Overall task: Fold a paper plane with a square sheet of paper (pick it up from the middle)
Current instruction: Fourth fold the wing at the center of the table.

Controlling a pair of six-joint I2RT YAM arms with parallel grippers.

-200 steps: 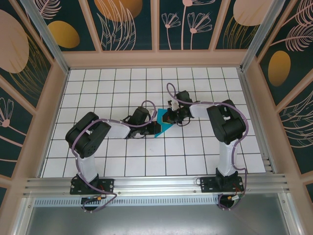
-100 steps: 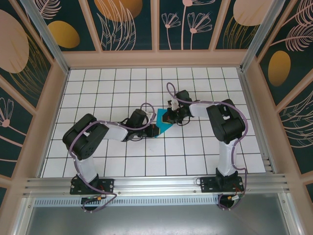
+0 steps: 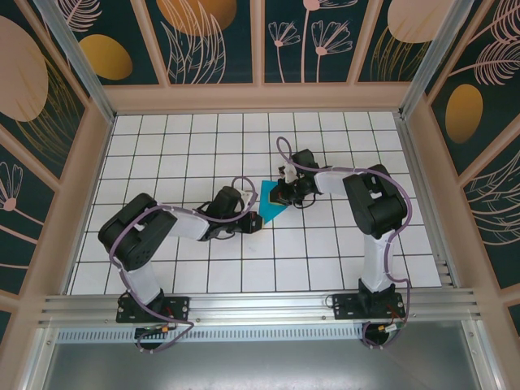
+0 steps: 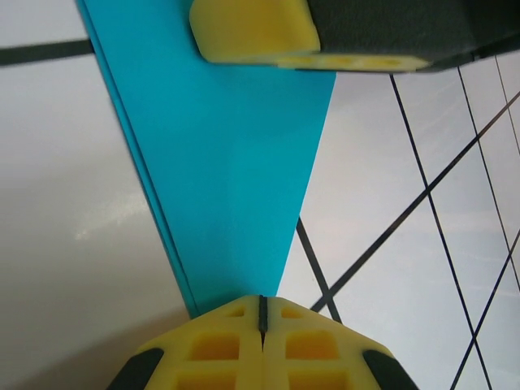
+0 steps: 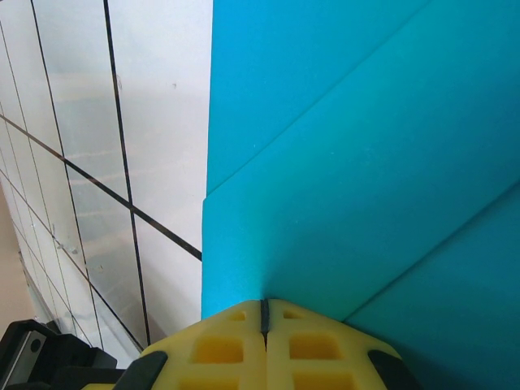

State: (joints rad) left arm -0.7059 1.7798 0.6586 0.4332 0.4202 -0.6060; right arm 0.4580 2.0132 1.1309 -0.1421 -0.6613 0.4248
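where white grid tiles (image 3: 162,146) are ringed by floral wall panels (image 3: 211,41), the square sheet of paper (image 3: 271,203) is seen partly folded, flat at mid-table. the left gripper (image 3: 253,222) and right gripper (image 3: 281,195) are set against it, jaws pressed together. since a second ago, the left gripper has been drawn back toward the bases, while the right is unmoved.
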